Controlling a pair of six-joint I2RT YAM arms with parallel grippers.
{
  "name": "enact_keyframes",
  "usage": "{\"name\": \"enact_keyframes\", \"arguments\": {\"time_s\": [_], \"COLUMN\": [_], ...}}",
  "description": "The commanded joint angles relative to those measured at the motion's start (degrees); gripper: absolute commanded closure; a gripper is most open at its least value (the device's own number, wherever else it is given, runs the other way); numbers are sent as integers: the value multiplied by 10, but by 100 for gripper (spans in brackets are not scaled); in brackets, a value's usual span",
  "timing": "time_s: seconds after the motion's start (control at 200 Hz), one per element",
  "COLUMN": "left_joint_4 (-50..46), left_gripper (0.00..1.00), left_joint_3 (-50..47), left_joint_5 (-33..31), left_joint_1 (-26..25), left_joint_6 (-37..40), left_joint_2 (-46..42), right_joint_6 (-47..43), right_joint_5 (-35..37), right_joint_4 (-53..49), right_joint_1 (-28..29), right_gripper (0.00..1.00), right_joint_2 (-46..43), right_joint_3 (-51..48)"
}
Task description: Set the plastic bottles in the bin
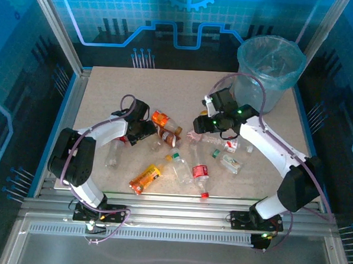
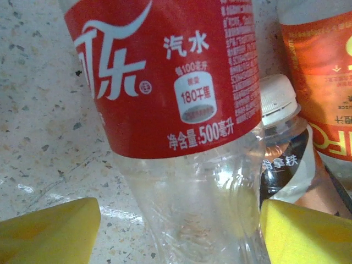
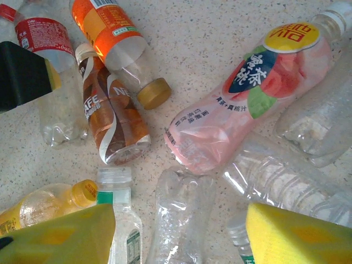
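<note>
The left gripper (image 2: 179, 231) stands open on the left, its yellow pads either side of a red-labelled bottle (image 2: 165, 82) on the speckled surface (image 1: 107, 93). Further right, the right gripper (image 3: 179, 236) hangs open over a crushed clear bottle (image 3: 181, 209) beside a pink bottle (image 3: 247, 104). The bin (image 1: 268, 83) stands at the far right corner.

Red label w/ white script, clear body on cola bottle (image 2: 165, 77). Orange label on juice bottle (image 2: 324, 82). Pink w/ yellow disc, blue + green patches on peach-tea bottle (image 3: 253, 104). Brown w/ white swirl on coffee bottle (image 3: 115, 121). Grey-blue bin (image 1: 286, 78), lt-blue liner. Beige speckled tabletop (image 3: 220, 33). Yellow finger pads (image 3: 297, 236).
</note>
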Motion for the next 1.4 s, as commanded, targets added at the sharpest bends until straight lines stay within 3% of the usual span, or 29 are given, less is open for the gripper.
{"name": "enact_keyframes", "arguments": {"time_s": [0.0, 0.285, 0.42, 0.725, 1.0, 1.071, 1.331, 1.396], "left_joint_4": [9, 12, 10, 9, 1, -4, -43, -39], "left_gripper": [24, 34, 43, 38, 45, 51, 53, 58], "left_joint_3": [-6, -8, -8, -3, 12, 16, 38, 40], "left_joint_5": [-14, -20, -22, -19, -18, -19, -87, -100], "left_joint_1": [-9, -9, -9, -9, -9, -9, -10, -13], "left_joint_6": [-15, -11, 0, 16, 36, 47, 93, 117], "left_joint_2": [7, 10, 6, 22, 22, 10, -91, -131], "right_joint_6": [-4, -6, -6, -9, -4, -5, 1, 2], "right_joint_5": [-16, -16, -16, -21, -24, -23, -22, -24], "right_joint_4": [10, 16, 15, 12, 5, 2, -5, -2], "right_joint_1": [-9, -19, -23, -27, -27, -27, -26, -27], "right_gripper": [34, 34, 34, 33, 33, 33, 33, 33], "right_joint_2": [-19, -45, -55, -52, -54, -58, -82, -93], "right_joint_3": [-12, -42, -47, -38, -27, -23, -13, -11]}}
